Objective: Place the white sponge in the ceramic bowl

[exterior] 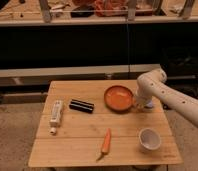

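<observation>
The hand (142, 103) is low over the tabletop (77, 135), just off the right rim of the orange ceramic bowl (117, 98). The arm (174, 99) blocks most of it, so I can't tell how open it is. A pale bit right under it looks like the white sponge (148, 104), outside the bowl. A carrot (106, 142) and a white cup (149, 140) sit up front.

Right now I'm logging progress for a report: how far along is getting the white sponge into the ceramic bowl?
Done: nothing yet; the ceramic bowl looks empty. In hand: the end effector sits low beside the bowl's right rim, by a pale patch, probably the white sponge. Left: carrying it into the bowl.
</observation>
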